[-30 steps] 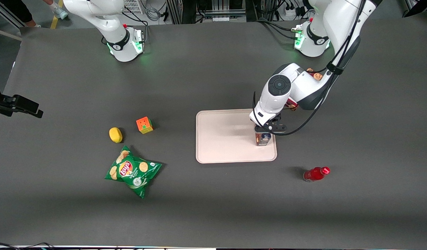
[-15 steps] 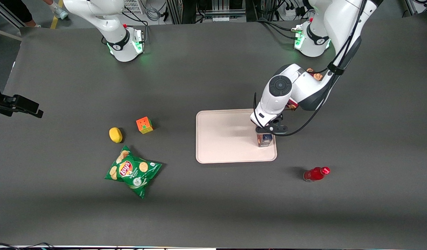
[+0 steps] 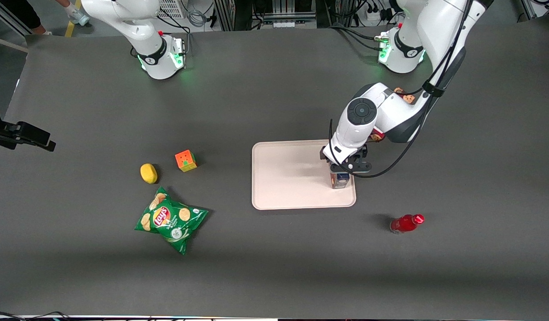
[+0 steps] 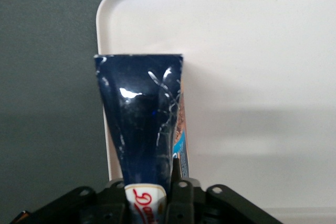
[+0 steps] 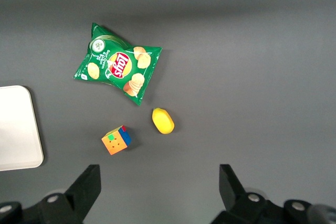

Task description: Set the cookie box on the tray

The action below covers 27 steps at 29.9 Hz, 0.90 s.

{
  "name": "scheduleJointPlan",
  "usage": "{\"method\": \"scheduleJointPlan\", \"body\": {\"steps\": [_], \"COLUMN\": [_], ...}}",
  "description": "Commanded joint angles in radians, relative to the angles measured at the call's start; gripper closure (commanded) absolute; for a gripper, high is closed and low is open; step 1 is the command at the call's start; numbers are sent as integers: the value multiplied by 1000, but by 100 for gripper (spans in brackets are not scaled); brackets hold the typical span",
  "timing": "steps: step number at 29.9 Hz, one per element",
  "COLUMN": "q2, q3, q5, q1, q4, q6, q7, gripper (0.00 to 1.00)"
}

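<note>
Dark grey matting covers the table (image 3: 274, 89), on which the tray (image 3: 287, 178) lies near the middle. The cookie box (image 3: 340, 179) is held on its long narrow side above the tray's corner nearest the working arm's end and nearer the front camera. The pincer (image 3: 343, 168) is closed on the box partway along its length, with 1 finger on each broad face, as the left wrist view shows (image 4: 149, 203).

Progress: transport is judged complete, since the box (image 4: 142, 114) is over the tray (image 4: 252, 77). Whether its lower side already rests on the tray floor cannot be told. Release and withdrawal are judged to remain.

Edges: the box stands just beside the tray's rim, on the side facing the working arm's end of the table. In the wrist view, 1 lower edge of the box lines up almost with that rim. A tip outward over the rim is judged possible if the box is released on its long narrow side.

Open room: most of the tray floor toward the parked arm's end is bare. A red bottle (image 3: 406, 223) lies well apart from the tray. A cube (image 3: 185, 160), a lemon (image 3: 148, 173) and a chip bag (image 3: 171, 220) lie well apart toward the parked arm's end.
</note>
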Motion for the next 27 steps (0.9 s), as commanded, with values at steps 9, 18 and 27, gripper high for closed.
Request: {"method": "scheduleJointPlan", "body": {"steps": [9,18,27], "q2": [-99,-186,-314], "q3": [-54,147,365], "q5": [-121,-141,-245], "q1": [-2,6,4], "q4": [497,714,612], "q6": [-670,-884,-852], "q7": [186,576,782], "gripper": [0,0,0]}}
